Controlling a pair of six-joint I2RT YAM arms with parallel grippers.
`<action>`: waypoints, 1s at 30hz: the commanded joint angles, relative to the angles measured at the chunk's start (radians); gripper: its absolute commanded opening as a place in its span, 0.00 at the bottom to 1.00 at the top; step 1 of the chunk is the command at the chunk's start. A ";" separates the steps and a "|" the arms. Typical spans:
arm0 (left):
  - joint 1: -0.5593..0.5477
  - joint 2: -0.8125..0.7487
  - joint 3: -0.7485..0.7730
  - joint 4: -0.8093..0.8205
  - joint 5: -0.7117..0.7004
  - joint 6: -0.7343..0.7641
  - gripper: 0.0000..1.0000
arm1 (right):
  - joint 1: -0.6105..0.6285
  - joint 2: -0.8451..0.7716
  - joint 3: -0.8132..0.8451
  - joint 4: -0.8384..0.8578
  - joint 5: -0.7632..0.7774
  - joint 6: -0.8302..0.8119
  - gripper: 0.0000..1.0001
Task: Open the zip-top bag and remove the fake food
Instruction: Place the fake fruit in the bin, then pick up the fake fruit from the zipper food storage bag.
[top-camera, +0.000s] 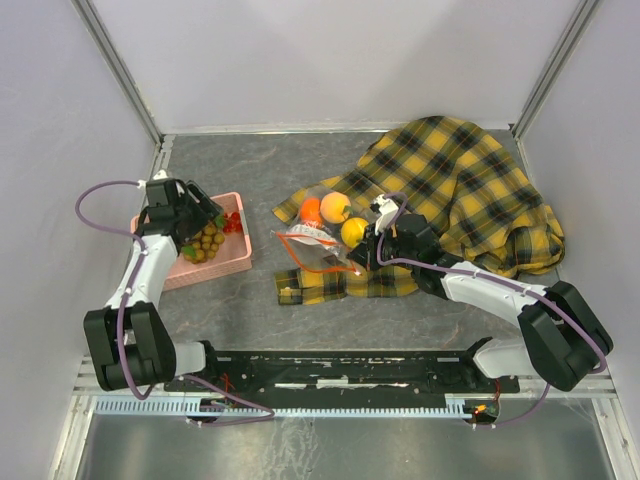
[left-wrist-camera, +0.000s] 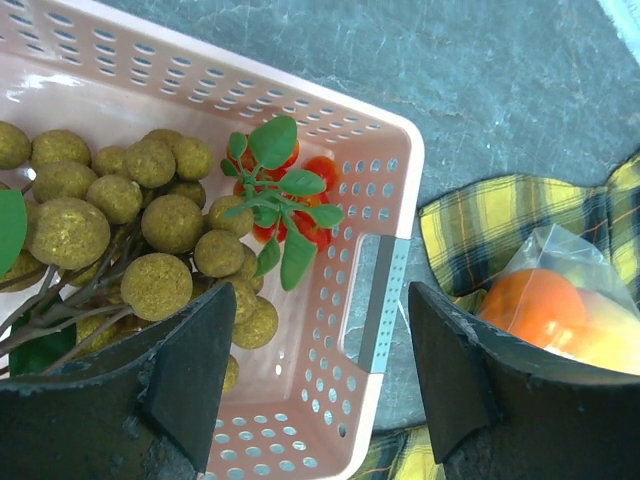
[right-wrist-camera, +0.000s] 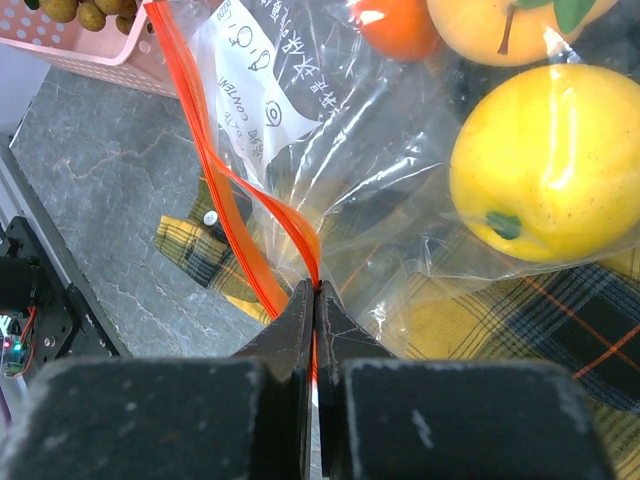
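The right claw (right-wrist-camera: 315, 296) is pinched fully shut on the bag (right-wrist-camera: 350, 170). It grips the red-orange zip strip (right-wrist-camera: 215, 180) at the point where the strip's two halves meet. Away from the claw the halves run apart, so the mouth gapes there. The bag lies mid-surface, partly on the near edge of the plaid cloth (top-camera: 460, 190), with its white label (right-wrist-camera: 250, 90) facing up.

Inside the bag, just past the fingertips, sits a yellow fruit (right-wrist-camera: 540, 165). A peach-coloured fruit (right-wrist-camera: 510, 25) and an orange fruit (right-wrist-camera: 400, 25) lie at the far end. Crinkled plastic stands between the claw and all three. Something dark deeper in the bag is too dim to make out.

The left claw (left-wrist-camera: 320, 305) is spread wide and holds nothing. It hangs over the pink basket (left-wrist-camera: 400, 200) at the left of the surface (top-camera: 250, 170), well apart from the bag. In the basket below it lies the grape bunch (left-wrist-camera: 150, 230), olive-tan with green leaves. Red berries (left-wrist-camera: 315, 175) under a green sprig sit towards the basket's corner.

In the left wrist view, bare surface separates the basket's handle side from a fold of the cloth. The bag's end with the orange fruit rests on that fold. The rest of the cloth is heaped at the far right, behind the right arm.
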 joint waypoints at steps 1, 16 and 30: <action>0.010 -0.038 0.054 0.006 0.030 -0.011 0.76 | 0.003 -0.030 0.022 0.003 0.002 -0.017 0.02; -0.017 -0.390 -0.356 0.573 0.673 -0.363 0.77 | 0.004 -0.034 0.070 -0.019 -0.018 -0.011 0.02; -0.441 -0.384 -0.472 0.564 0.456 -0.316 0.45 | 0.003 -0.048 0.111 -0.041 -0.053 0.001 0.02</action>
